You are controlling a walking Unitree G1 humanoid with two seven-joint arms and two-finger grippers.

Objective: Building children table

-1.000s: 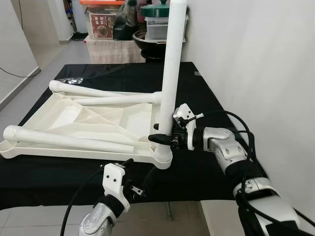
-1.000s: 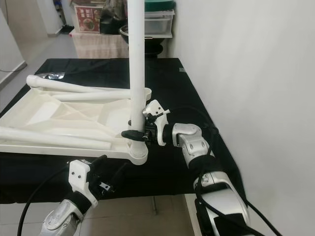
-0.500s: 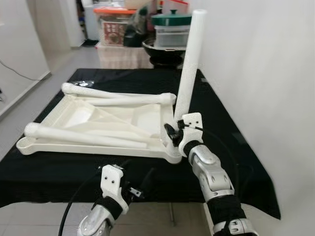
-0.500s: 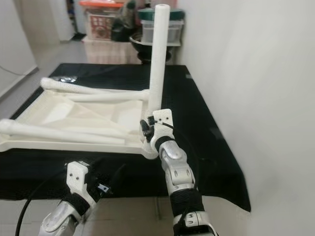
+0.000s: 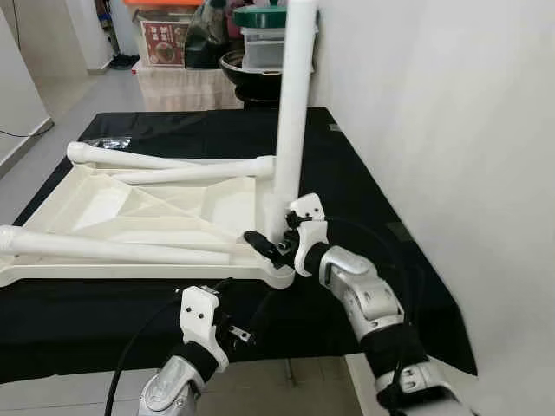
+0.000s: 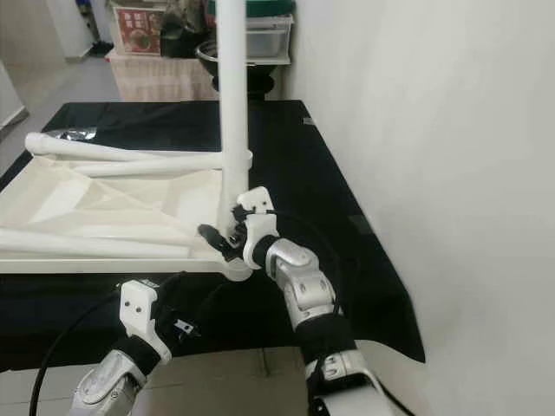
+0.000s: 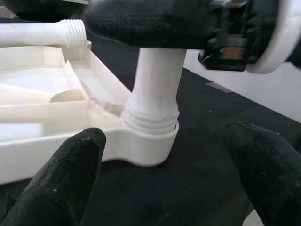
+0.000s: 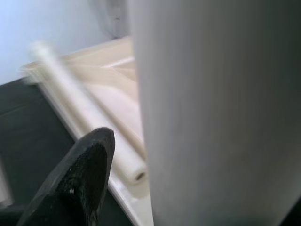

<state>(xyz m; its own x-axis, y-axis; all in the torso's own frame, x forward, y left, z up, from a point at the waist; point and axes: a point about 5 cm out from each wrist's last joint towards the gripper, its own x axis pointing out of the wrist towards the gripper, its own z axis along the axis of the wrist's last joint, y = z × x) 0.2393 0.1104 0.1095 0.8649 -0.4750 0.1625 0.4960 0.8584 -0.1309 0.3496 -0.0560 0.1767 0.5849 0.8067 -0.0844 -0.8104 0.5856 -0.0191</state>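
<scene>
We see the white plastic children's table top (image 5: 130,208) lying upside down on a black-covered tabletop (image 5: 364,199), its ribbed underside facing up. 1 white leg (image 5: 290,113) stands upright in the corner socket (image 5: 282,273) nearest the robot on its right side, next to a white wall (image 5: 451,130). The right pincer (image 5: 270,245) is open around this leg just above the socket, 1 black finger (image 5: 260,244) curling around the near side of the tube; the right wrist view, blurred, shows the tube close against the camera with 1 finger (image 8: 80,179) beside it.

The left pincer (image 5: 247,316) hangs low in front of the tabletop edge, its fingers spread and holding nothing. In the left wrist view its 2 fingertips (image 7: 70,174) frame the corner socket, where the leg's ribbed base sits in the round collar, well apart from both tips.

3 more legs (image 5: 165,160) lie loose on the inverted table top: 1 along the near edge and 2 along the far edge, the threaded end of 1 visible in the left wrist view. A small crumpled plastic bag (image 5: 108,143) lies on the cloth at the far left. Beyond the tabletop stand storage boxes (image 5: 169,39) and a dark bowl (image 5: 251,74).
</scene>
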